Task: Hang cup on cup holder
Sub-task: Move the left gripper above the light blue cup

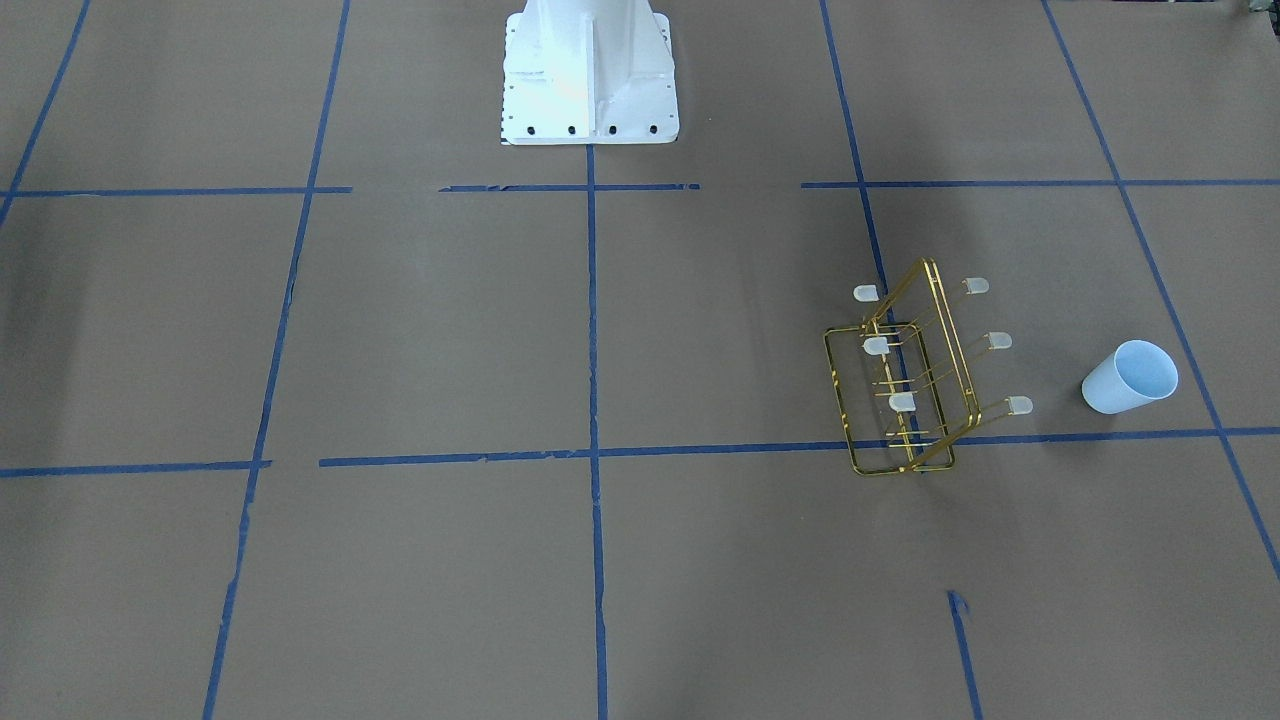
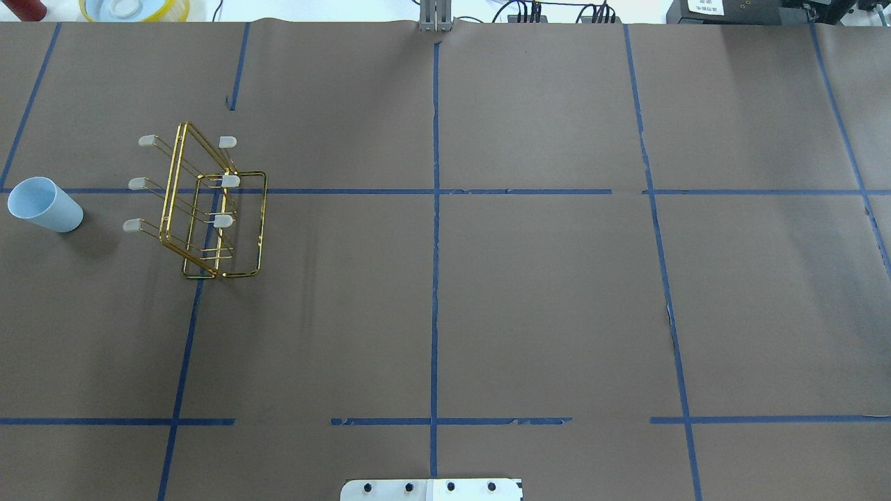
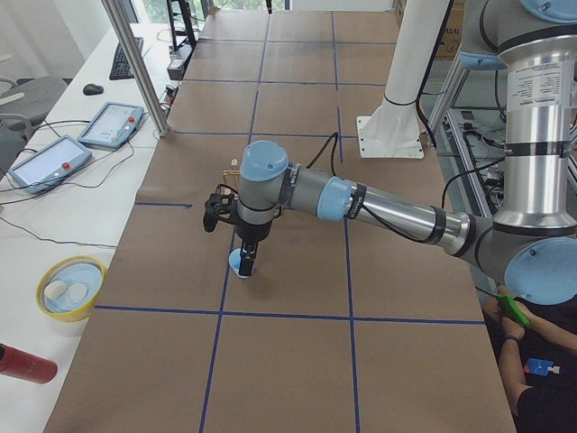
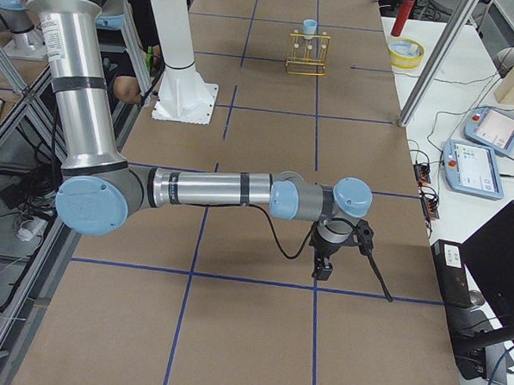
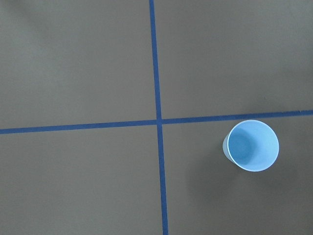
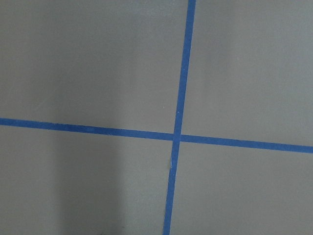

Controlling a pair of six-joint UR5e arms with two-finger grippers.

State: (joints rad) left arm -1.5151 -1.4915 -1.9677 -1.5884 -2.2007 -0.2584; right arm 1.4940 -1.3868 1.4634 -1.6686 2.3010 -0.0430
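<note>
- The table [image 2: 543, 313], brown paper gridded with blue tape, carried only the two task things, both on its left half, so I judged this a job for the left arm
- The left arm [image 3: 379, 206] reached out over that left half, its wrist pointing down at the cup, which I took as a line-up for a grasp
- The right arm [image 4: 205, 190] was stretched low over the right end, well apart from everything; I read that as parked out of the way
- The cup holder [image 2: 212, 209] stood upright on a tape crossing, three capped prongs slanting out to each side, none carrying anything
- The cup [image 2: 45, 204] stood mouth up on the paper, left of the cup holder and apart from it, facing the left-side prongs; it would need tipping over before it could sit on one
- In the left wrist view the cup [image 5: 253, 145] lay off-centre, low and right, so I judged the claw not yet squared over it
- The left gripper [image 3: 245, 263] hung well above the cup; from the side view alone I could not tell how wide it was
- The right gripper [image 4: 322, 269] pointed at bare paper; I could not tell its width either
</note>
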